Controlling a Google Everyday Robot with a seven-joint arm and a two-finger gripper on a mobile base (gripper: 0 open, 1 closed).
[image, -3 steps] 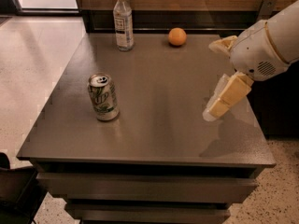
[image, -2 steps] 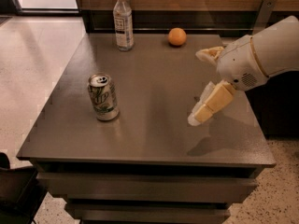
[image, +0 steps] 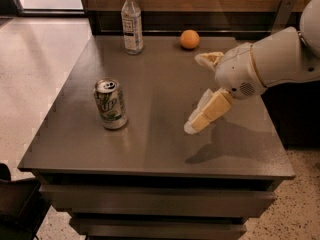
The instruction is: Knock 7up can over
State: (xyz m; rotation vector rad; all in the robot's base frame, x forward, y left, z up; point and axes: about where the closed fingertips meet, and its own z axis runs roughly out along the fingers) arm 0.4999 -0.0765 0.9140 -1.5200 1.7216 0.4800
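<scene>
A: Quick, where's the 7up can (image: pixel 111 104) vs. the pincer (image: pixel 194 94)?

B: Can's upright on the desk (image: pixel 150 149), front-left part, long axis vertical. Pincer hangs over the mid-right, fingers spread wide, holding nothing, well apart from the can.

A: So which way does it go?

B: Sideways, toward view-left. I'd push high on the can so it tips, not slides.

A: Anything btwn them?

B: No, bare desk btwn pincer and can.

A: Further back?

B: Water bottle (image: pixel 132 23) and an orange (image: pixel 189 39) at the far edge, both well off the path, imo no risk.
</scene>
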